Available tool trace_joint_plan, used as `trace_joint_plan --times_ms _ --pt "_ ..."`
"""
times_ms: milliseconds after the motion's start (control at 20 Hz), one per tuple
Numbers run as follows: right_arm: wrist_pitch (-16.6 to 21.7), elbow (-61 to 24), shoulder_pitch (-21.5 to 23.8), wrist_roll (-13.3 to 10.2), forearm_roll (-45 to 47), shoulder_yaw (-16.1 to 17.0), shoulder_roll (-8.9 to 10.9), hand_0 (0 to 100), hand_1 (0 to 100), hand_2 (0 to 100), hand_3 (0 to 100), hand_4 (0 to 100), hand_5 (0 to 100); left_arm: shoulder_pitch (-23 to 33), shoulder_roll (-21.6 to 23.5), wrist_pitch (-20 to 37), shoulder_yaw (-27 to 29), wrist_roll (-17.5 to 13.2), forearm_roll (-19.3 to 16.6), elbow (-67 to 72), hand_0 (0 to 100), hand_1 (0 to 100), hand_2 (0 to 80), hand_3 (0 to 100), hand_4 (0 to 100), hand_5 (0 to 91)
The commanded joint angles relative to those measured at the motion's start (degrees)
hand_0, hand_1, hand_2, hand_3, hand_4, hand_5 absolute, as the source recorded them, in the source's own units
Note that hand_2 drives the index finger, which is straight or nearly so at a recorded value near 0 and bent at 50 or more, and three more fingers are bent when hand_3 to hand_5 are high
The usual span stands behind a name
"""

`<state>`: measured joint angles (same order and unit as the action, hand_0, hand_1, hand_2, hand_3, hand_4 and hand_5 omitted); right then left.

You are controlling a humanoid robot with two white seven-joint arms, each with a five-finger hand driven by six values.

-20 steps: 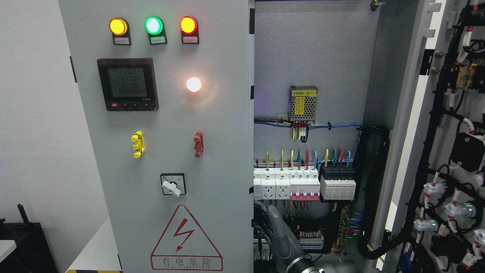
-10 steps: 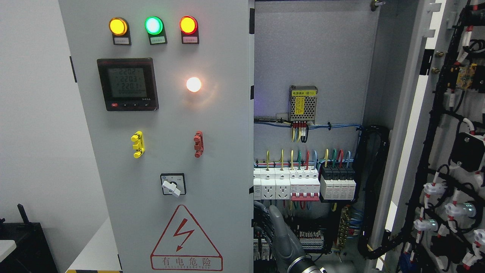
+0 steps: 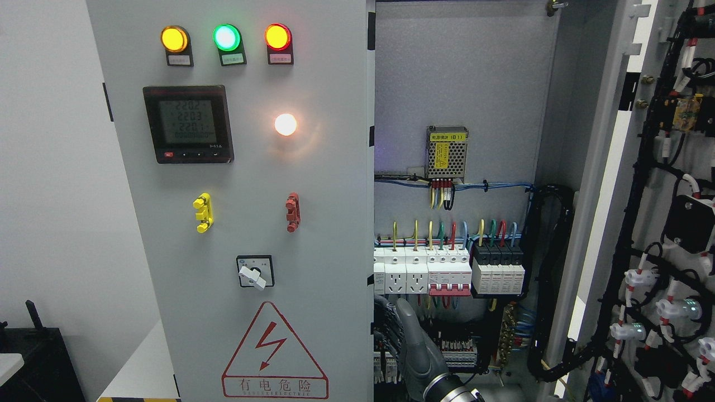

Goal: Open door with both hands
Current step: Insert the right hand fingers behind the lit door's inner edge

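The grey left cabinet door (image 3: 313,184) stands nearly closed, carrying indicator lamps, a meter and a warning triangle. The right door (image 3: 648,223) is swung wide open at the right and shows its wiring. My right hand (image 3: 391,335), dark grey, rises from the bottom edge just right of the left door's free edge. Its fingers (image 3: 384,334) curl against that edge low down, and its thumb (image 3: 404,315) points up. The left arm does not show.
Inside the cabinet are white sockets and breakers (image 3: 447,273), a small power supply (image 3: 447,152) and a black cable bundle (image 3: 550,279). Terminal blocks (image 3: 461,352) sit just behind my hand. A dark box (image 3: 33,363) stands at the lower left.
My right hand has hardly moved beside the door's edge. Neither door has visibly moved.
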<state>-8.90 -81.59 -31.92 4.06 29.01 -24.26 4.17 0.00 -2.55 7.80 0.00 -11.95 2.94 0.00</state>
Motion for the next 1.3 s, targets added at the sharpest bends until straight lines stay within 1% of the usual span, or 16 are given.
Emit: trace_joint_plan --times_ms 0,50,250,401,551,601,701,901,1002,1102,1252 --pt "-0.1 0.5 -0.5 1.6 0.7 0.1 0.22 0 0 0 0 0 0 1.8 0.0 0.0 -0.7 0.0 0.0 -0.5 0 0 0.0 0 3 0.0" --pt "-0.1 0.5 -0.5 2.1 0.8 0.2 0.22 0 0 0 0 0 0 1.8 0.0 0.0 -0.7 0.0 0.0 -0.5 0 0 0.0 0 3 0.0" --pt "-0.1 0.8 -1.0 2.3 0.8 0.2 0.31 0 0 0 0 0 0 1.8 0.0 0.0 -0.7 0.0 0.0 -0.5 0 0 0.0 0 3 0.0" --pt "-0.1 1.6 -1.6 3.3 0.8 0.2 0.31 0 0 0 0 0 0 1.8 0.0 -0.1 -0.7 0.0 0.0 -0.5 0 0 0.0 0 3 0.0" --pt "-0.1 1.7 -1.6 3.4 0.8 0.2 0.31 0 0 0 0 0 0 1.8 0.0 0.0 -0.7 0.0 0.0 -0.5 0 0 0.0 0 3 0.0" --pt "-0.1 1.8 -1.6 3.8 0.8 0.2 0.31 0 0 0 0 0 0 1.8 0.0 0.0 -0.7 0.0 0.0 -0.5 0 0 0.0 0 3 0.0" --pt "-0.1 1.9 -1.6 5.2 0.8 0.2 0.31 0 0 0 0 0 0 1.8 0.0 0.0 -0.7 0.0 0.0 -0.5 0 0 0.0 0 3 0.0" --pt "-0.1 2.2 -1.7 5.5 0.8 0.2 0.49 0 0 0 0 0 0 1.8 0.0 0.0 -0.7 0.0 0.0 -0.5 0 0 0.0 0 3 0.0" --pt "-0.1 2.2 -1.7 5.6 1.0 0.4 1.1 0 0 0 0 0 0 1.8 0.0 0.0 -0.7 0.0 0.0 -0.5 0 0 0.0 0 3 0.0" --pt "-0.2 2.2 -1.7 7.0 3.0 0.4 1.28 0 0 0 0 0 0 1.8 0.0 0.0 -0.7 0.0 0.0 -0.5 0 0 0.0 0 3 0.0" --pt "-0.2 2.3 -1.9 7.5 3.4 0.4 1.45 0 0 0 0 0 0 1.8 0.0 0.0 -0.7 0.0 0.0 -0.5 0 0 0.0 0 3 0.0"
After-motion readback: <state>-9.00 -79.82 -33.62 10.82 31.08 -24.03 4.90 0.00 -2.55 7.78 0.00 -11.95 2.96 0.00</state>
